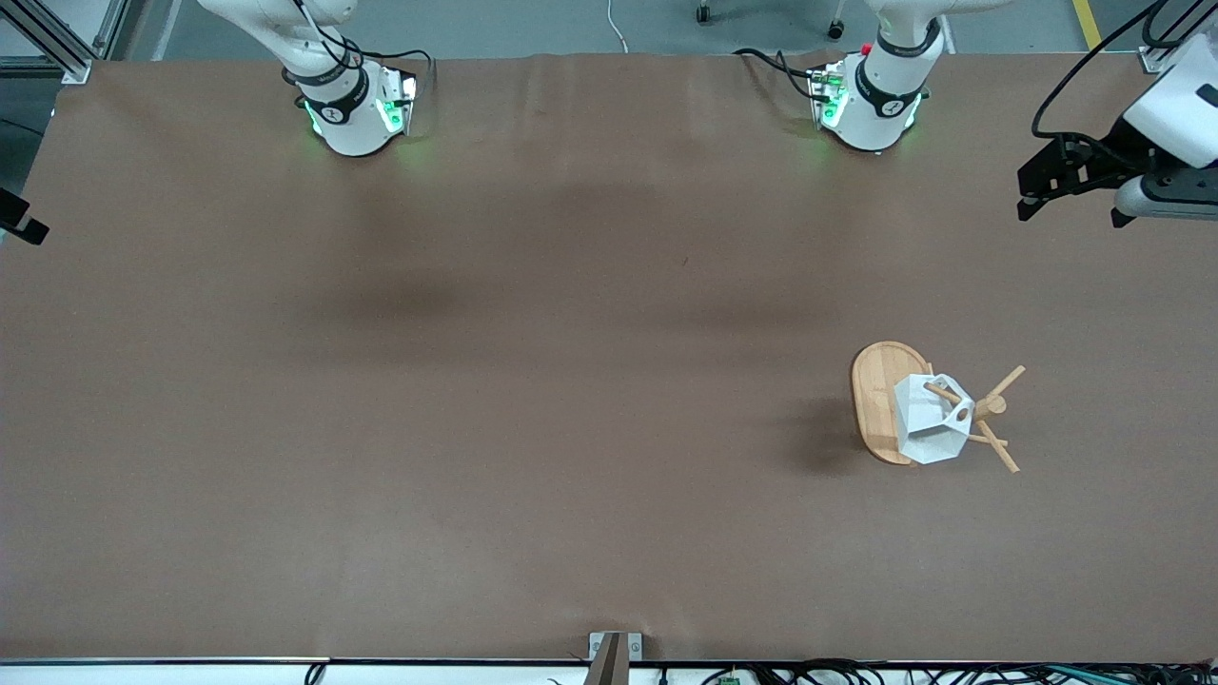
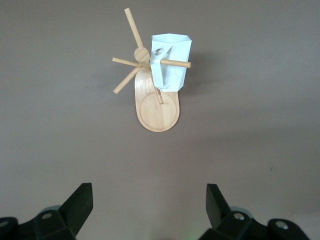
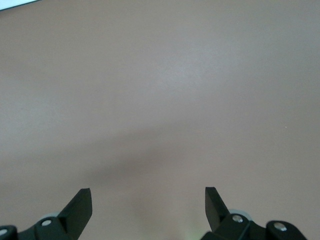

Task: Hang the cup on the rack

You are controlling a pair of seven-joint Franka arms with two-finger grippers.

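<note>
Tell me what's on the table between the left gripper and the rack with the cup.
Nothing: the left wrist view shows only bare brown table between the left gripper and the rack, where the cup hangs on a peg.

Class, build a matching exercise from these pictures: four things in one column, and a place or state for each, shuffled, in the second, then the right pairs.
Things:
1. cup
2. rack
3. left gripper
4. right gripper

Places or states:
A. open over bare table, the table's edge in its wrist view
B. hanging by its handle hole on a peg
C. open, empty, raised over the table at the left arm's end
D. standing on the table on an oval bamboo base

Pairs: 1-B, 2-D, 3-C, 4-A
</note>
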